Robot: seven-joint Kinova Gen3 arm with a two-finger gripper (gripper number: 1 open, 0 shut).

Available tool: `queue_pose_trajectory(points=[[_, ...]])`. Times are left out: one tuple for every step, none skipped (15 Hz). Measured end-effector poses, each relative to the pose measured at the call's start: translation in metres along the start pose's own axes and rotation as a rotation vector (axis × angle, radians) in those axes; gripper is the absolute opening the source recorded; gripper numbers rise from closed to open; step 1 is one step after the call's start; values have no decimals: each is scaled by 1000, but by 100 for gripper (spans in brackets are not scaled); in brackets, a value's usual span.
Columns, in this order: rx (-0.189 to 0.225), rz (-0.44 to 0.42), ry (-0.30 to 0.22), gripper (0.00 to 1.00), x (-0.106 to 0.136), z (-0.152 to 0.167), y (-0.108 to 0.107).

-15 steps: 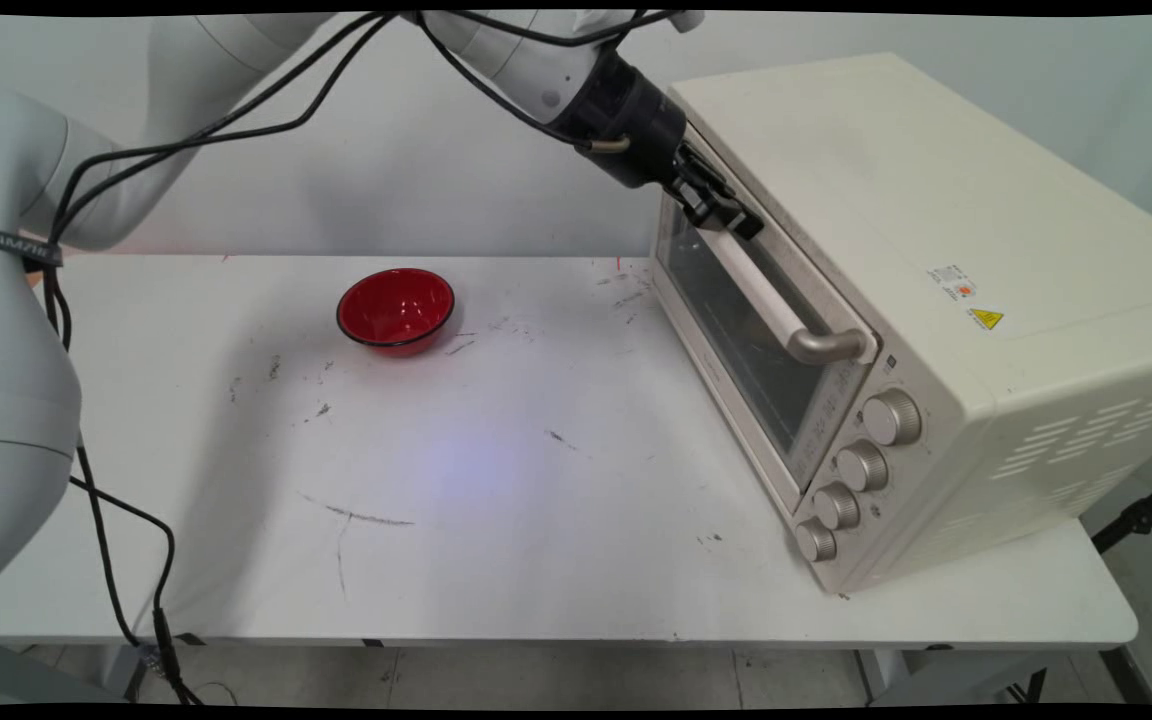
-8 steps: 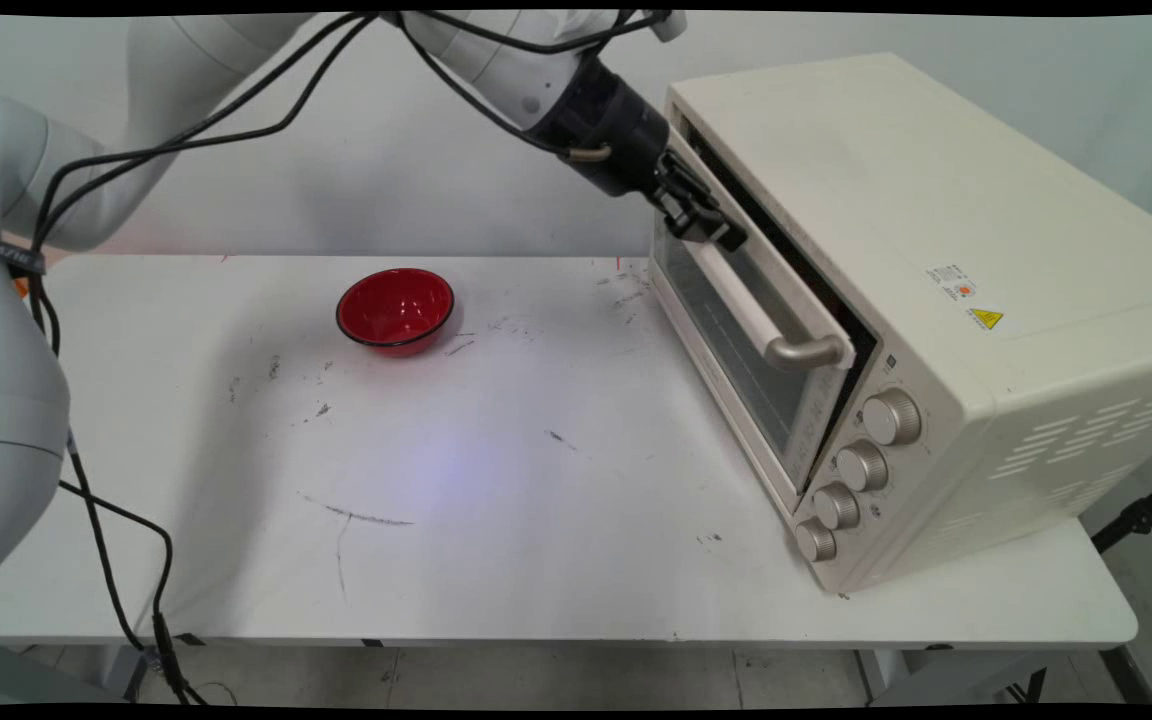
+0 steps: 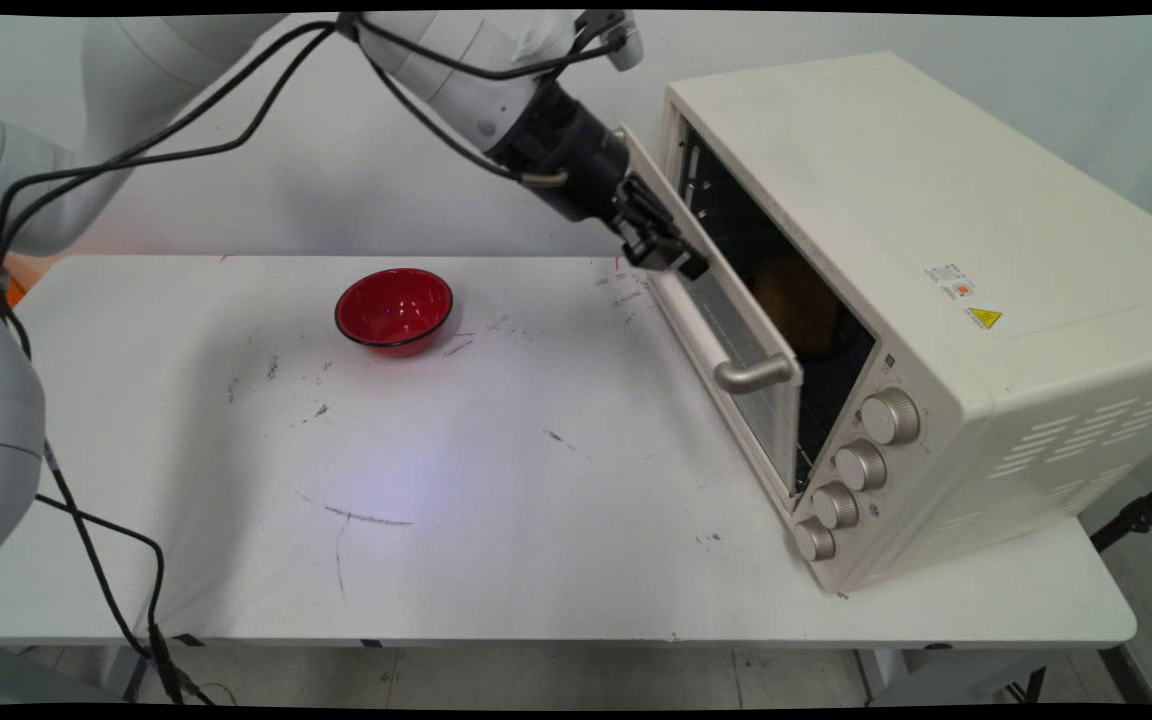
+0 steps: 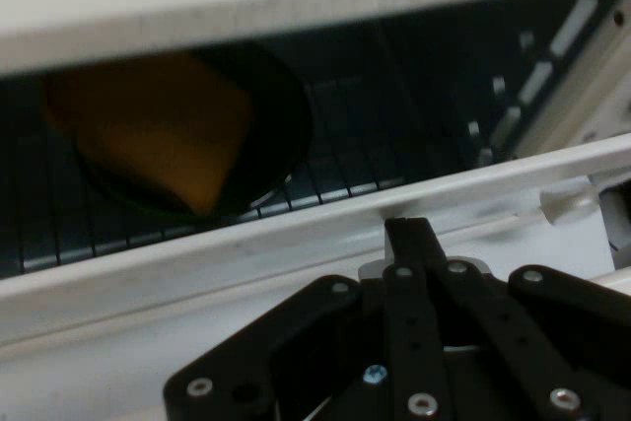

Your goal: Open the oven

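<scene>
On the left half of the white counter point(image 3: 496, 560) sits a red bowl point(image 3: 394, 310) with a dark rim, upright and well apart from everything else; nothing shows inside it. Scuff marks streak the counter between the bowl and the oven. Black cables point(image 3: 86, 530) hang down the left side and over the counter's near edge.

Further right, the gripper point(image 3: 671, 262) reaches down from the upper left, its jaws closed on the far end of the door handle point(image 3: 711, 345), right against the door's top edge. The oven door point(image 3: 736, 330) stands partly open, tilted out from the top, hinged along its bottom.

The cream toaster oven point(image 3: 936, 300) fills the right side of the counter, four silver knobs point(image 3: 861, 465) down its front. Through the gap, the hand view shows a wire rack point(image 4: 325, 184) carrying a round dark dish point(image 4: 281, 135) that holds an orange-yellow lump point(image 4: 158, 135); what it is I cannot tell.
</scene>
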Motion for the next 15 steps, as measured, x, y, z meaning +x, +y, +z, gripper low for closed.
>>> queue_pose_trajectory(points=[[0,-1,-3,0,-3,-2,1],[-1,-3,-6,0,-7,-4,3],[-2,-5,-11,0,-12,-6,5],[-2,-7,-15,0,-17,-8,6],[-2,-10,-21,0,-23,-10,8],[-2,-12,-26,0,-29,-12,10],[-2,-13,-31,0,-35,-14,12],[-1,-14,-34,0,-41,-16,13],[1,-14,-38,0,-48,-18,14],[5,-14,-42,0,-55,-19,16],[9,-14,-45,0,-63,-20,17],[13,-14,-48,0,-69,-21,18],[17,-14,-50,0,-76,-22,19],[22,-13,-52,0,-83,-23,20],[26,-12,-54,0,-89,-23,21]])
